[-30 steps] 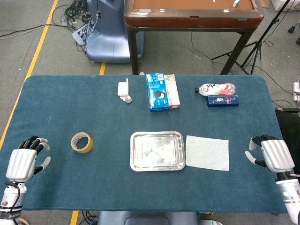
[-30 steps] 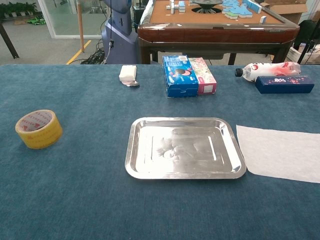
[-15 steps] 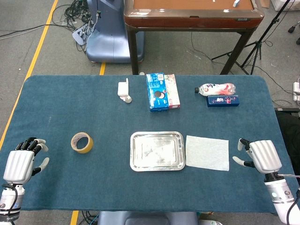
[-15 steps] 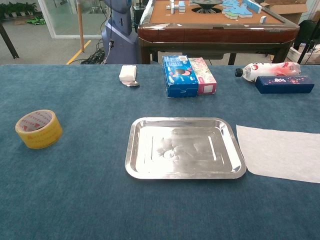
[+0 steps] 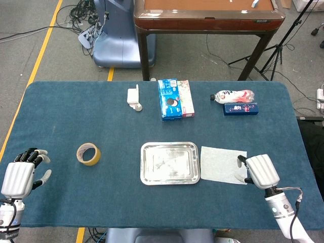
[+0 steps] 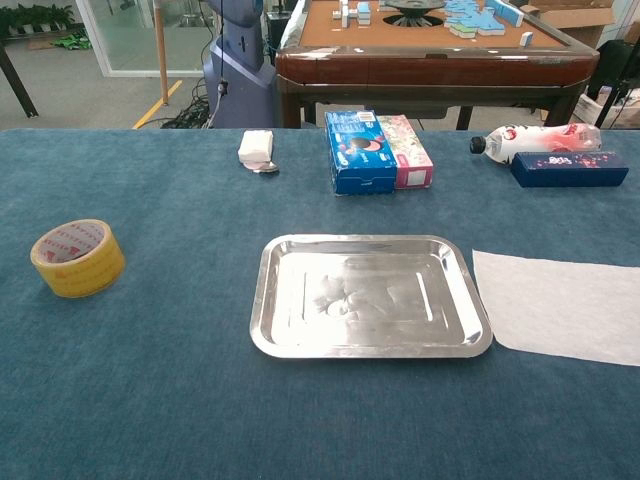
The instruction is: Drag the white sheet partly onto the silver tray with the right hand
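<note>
Head view, looking down on a table (image 5: 61, 111) covered in dark blue felt-like cloth. About mid-table sits the silver tray (image 5: 170, 162): shallow, rectangular w/ rounded corners, shiny metal, its floor faintly dented. Just beside its right rim, but not on it, lies the white sheet (image 5: 223, 164), thin, flat, matte, prob. paper or tissue. Its whole area is on the cloth, so the drag isn't done.

The right hand (image 5: 259, 171) hovers at the sheet's right edge near the front right corner, palm down, white plastic back facing up. Its dark fingertips (image 5: 240, 161) overlap the sheet's edge, fingers slightly apart, holding nothing. Whether they press the paper can't be told from above. That spot suits a leftward pull toward the tray; a thin sheet may crumple unless pressed flat.

The left hand (image 5: 19, 175) idles by the front left corner, fingers loosely spread, nothing in it.

Elsewhere: a yellowish tape roll (image 5: 88, 154) left of the tray; toward the back edge a small white object (image 5: 133, 97), a blue carton (image 5: 175, 98), a plastic bottle (image 5: 233, 94) lying on its side and a small dark blue box (image 5: 241, 108) touching it.
</note>
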Controlling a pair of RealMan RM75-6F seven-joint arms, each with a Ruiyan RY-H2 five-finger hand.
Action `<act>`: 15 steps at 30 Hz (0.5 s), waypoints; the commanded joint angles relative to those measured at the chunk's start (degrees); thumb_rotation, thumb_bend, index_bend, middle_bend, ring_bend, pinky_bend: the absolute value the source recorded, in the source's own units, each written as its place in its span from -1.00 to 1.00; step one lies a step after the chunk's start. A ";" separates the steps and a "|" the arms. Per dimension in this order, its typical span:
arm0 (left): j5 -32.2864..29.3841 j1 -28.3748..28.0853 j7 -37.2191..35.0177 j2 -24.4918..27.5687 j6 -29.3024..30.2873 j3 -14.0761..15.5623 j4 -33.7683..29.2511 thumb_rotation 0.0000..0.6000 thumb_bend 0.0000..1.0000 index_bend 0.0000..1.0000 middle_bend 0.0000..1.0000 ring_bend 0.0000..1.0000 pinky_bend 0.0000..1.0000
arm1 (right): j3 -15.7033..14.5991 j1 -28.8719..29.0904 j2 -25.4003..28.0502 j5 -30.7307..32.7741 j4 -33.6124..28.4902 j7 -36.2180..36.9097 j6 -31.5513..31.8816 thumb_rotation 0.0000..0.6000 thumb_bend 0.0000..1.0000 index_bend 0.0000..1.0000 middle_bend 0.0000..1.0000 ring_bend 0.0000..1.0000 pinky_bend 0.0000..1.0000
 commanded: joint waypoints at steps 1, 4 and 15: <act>-0.08 0.07 -0.18 0.00 0.30 -0.23 0.07 1.00 -0.50 0.00 -0.27 -0.53 -0.36 | -0.42 0.48 -1.63 -0.17 1.28 -1.27 -0.76 1.00 -1.00 0.19 1.00 1.00 1.00; -0.23 0.22 -0.55 0.14 0.63 -0.45 0.11 1.00 -0.50 0.02 -0.27 -0.53 -0.36 | -0.68 0.89 -3.16 -0.11 2.54 -1.61 -1.50 1.00 -1.00 0.19 1.00 1.00 1.00; -1.79 0.66 -1.14 1.13 0.57 -1.14 -0.55 1.00 -0.50 0.06 -0.28 -0.54 -0.36 | -1.27 2.13 -8.25 0.50 7.17 -1.34 -3.59 1.00 -1.00 0.19 1.00 1.00 1.00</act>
